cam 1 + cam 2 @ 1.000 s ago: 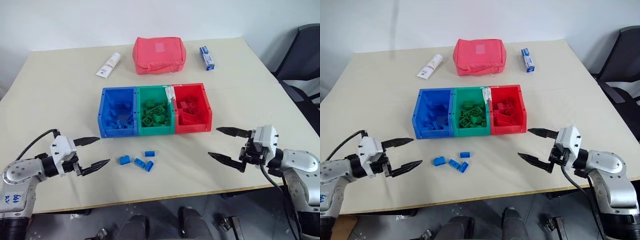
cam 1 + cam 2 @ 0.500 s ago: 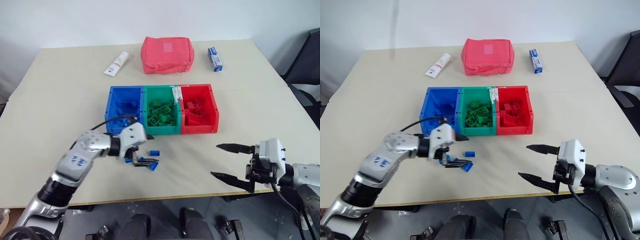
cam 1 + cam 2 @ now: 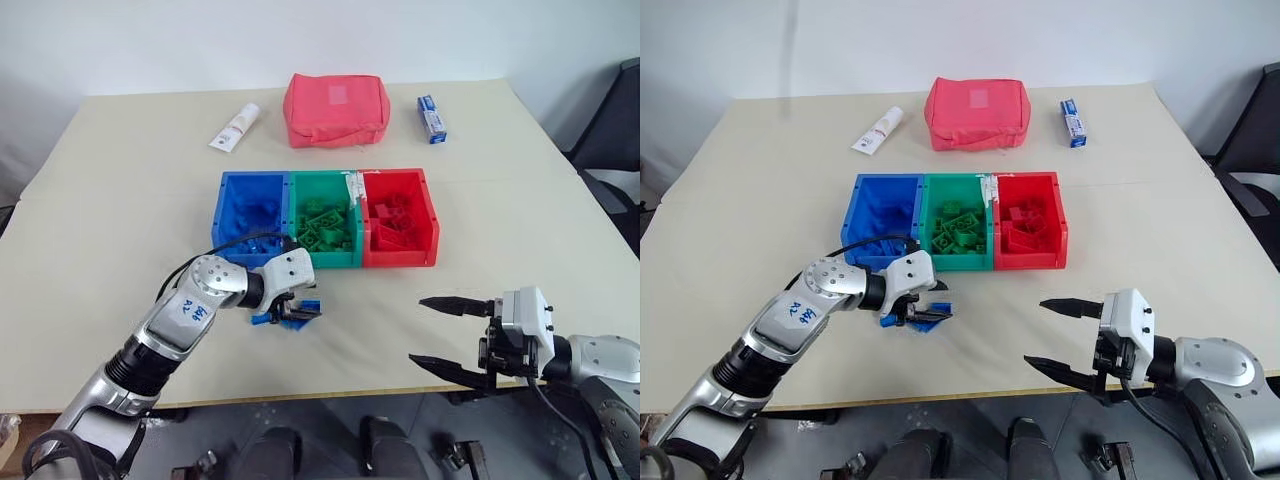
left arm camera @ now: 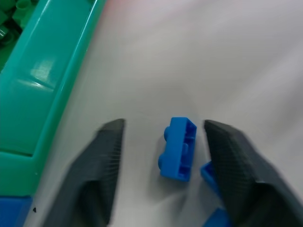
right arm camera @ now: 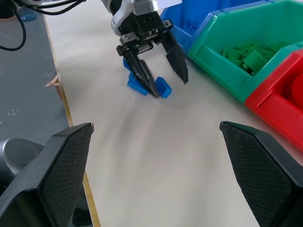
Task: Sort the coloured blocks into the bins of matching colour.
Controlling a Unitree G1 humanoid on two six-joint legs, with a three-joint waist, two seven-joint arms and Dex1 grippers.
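Left gripper (image 4: pixel 161 151) sits on the table (image 3: pixel 120 210), fingers apart around one blue brick (image 4: pixel 179 148), not touching it, just before the green bin (image 3: pixel 322 228). Right gripper (image 3: pixel 448 336) hangs wide open, empty.

my left tool (image 4: pixel 161 156): black fingers | blocks (image 4: pixel 178 149): bright blue | bins (image 3: pixel 325 260): blue, green, red | pouch (image 3: pixel 335 108): red | table (image 3: pixel 120 220): beige

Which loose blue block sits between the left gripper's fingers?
The blue block lying alone between the left gripper's fingers, touching neither; the other blue blocks sit beside one finger.
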